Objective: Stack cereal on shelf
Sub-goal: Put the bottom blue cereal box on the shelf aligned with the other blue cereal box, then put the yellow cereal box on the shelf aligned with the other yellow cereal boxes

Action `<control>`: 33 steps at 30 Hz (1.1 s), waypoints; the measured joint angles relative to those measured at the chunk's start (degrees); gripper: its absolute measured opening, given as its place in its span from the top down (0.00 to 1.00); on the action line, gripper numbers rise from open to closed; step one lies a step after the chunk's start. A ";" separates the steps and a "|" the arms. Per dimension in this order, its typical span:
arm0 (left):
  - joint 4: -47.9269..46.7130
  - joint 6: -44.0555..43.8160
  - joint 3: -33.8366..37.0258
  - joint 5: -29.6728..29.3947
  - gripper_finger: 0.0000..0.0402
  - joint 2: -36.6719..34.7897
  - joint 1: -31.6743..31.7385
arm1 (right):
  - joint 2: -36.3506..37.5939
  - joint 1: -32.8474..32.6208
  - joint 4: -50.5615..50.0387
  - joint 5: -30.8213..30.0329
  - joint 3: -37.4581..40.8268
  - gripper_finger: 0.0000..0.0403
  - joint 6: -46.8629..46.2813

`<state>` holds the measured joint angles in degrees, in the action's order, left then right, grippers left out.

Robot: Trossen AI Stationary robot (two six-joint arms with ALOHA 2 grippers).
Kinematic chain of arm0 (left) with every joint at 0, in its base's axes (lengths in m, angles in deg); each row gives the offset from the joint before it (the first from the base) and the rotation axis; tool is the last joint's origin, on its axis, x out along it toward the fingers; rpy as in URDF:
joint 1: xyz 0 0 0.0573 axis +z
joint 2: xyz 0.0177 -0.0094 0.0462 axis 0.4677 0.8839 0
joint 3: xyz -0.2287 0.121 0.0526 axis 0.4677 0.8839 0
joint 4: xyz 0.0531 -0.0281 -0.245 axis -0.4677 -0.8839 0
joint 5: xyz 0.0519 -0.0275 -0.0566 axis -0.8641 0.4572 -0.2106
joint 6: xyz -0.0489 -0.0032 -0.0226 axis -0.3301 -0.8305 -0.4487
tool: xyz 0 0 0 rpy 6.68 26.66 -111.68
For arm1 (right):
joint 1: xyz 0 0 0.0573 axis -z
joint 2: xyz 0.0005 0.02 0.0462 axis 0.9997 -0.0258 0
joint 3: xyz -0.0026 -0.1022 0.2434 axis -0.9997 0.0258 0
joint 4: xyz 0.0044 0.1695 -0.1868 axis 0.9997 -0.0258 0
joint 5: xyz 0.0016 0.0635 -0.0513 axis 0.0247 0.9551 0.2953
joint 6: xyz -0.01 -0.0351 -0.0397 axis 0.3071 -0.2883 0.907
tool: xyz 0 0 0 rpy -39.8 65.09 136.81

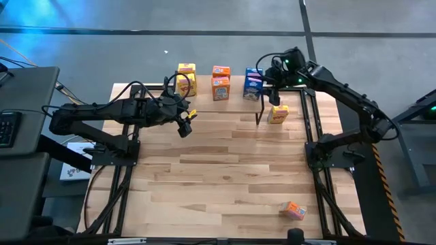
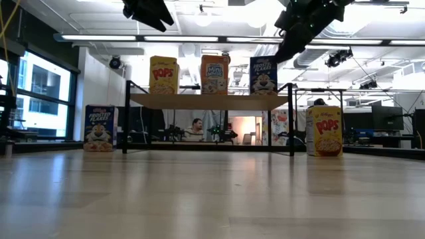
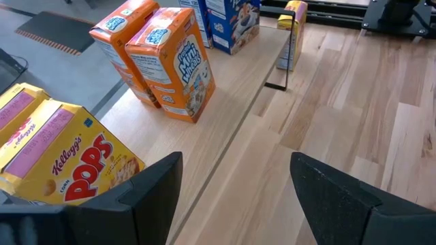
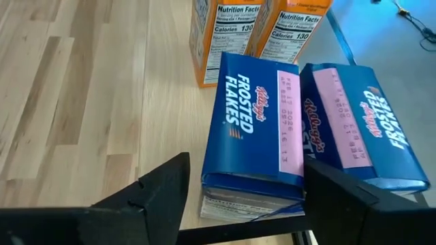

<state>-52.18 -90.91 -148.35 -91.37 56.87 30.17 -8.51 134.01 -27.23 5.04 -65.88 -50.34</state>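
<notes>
Right gripper (image 4: 242, 194) hovering above blue Frosted Flakes box (image 4: 255, 129) on shelf (image 3: 231, 109), fingers spread wide either side of box top, not pinching, holding nothing. Second blue box (image 4: 364, 129) sitting just beside. Orange boxes (image 4: 259, 30) standing just beyond. Left gripper (image 3: 235, 194) hanging open, empty, yellow Pops box (image 3: 65, 160) close beside one finger, not touching.

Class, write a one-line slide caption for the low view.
Three cereal boxes stand on the shelf; two more flank it on the table.
</notes>
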 joint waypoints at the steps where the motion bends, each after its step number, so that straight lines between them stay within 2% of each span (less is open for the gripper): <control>1: 0.00 0.00 0.00 0.00 0.34 0.00 0.00 | 0.26 0.00 0.02 -0.02 0.00 0.38 0.00; 13: 0.00 -0.02 0.00 0.00 0.34 0.00 -0.01 | 4.80 0.01 -1.12 -4.11 0.00 0.38 -0.74; 20: 0.00 -0.01 0.00 0.00 0.34 0.00 -0.02 | 8.18 -0.53 -1.70 -6.17 -0.02 0.38 -4.39; 33: 0.00 -0.01 0.00 0.00 0.34 0.00 -0.02 | 10.90 -2.93 -12.44 -7.92 0.09 0.38 -9.48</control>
<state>-52.18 -90.92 -148.35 -91.37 56.87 30.15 2.38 131.09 -39.67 -2.88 -65.80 -59.81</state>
